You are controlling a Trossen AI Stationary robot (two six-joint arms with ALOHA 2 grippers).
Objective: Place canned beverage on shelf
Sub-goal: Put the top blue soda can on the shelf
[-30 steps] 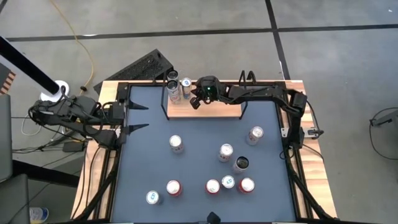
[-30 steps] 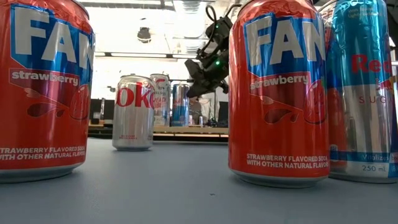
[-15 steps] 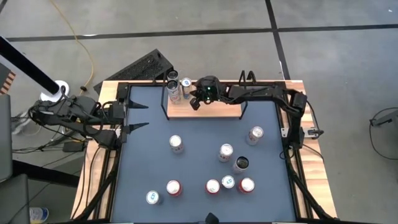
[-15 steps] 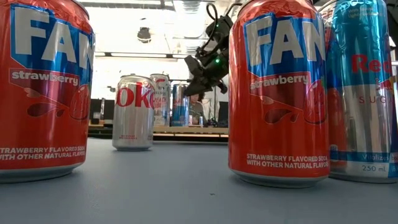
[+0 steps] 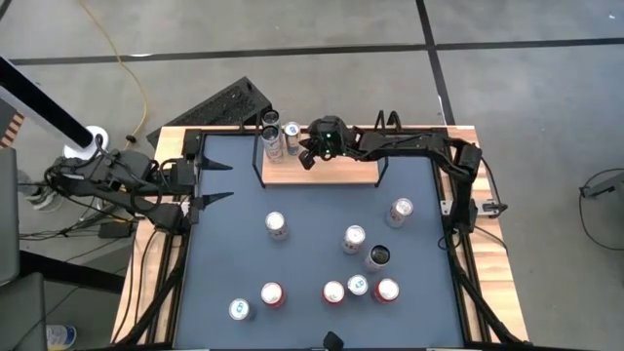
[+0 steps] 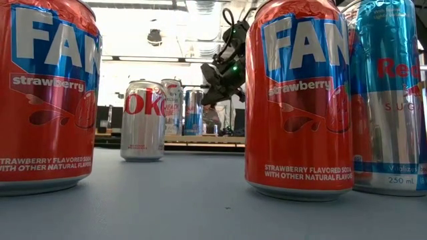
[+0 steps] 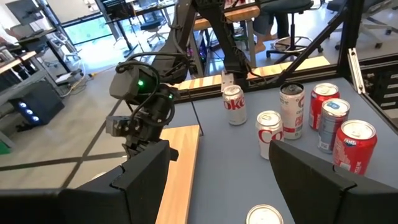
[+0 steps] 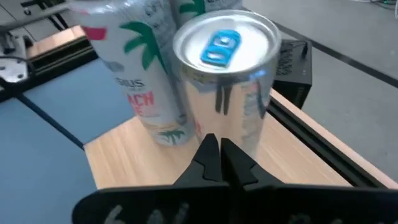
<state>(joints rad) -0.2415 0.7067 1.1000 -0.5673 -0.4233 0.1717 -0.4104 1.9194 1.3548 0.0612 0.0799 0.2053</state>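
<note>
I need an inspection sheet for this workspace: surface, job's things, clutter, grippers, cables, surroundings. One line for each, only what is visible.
Surface: dark blue table mat inside a light-wood rim.
Job's things: shelf at the far edge, three cans standing at its left end; nine loose cans stand on the mat.
Clutter: nothing seen.
Grippers: right gripper shut, empty, over the shelf beside the placed cans; left gripper parked at the mat's left edge, holding nothing.
Cables: yellow cable on the floor.
Surroundings: grey floor, office chairs and desks beyond.

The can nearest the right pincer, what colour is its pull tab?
Blue, on a silver can; right wrist view shows it best.
</note>
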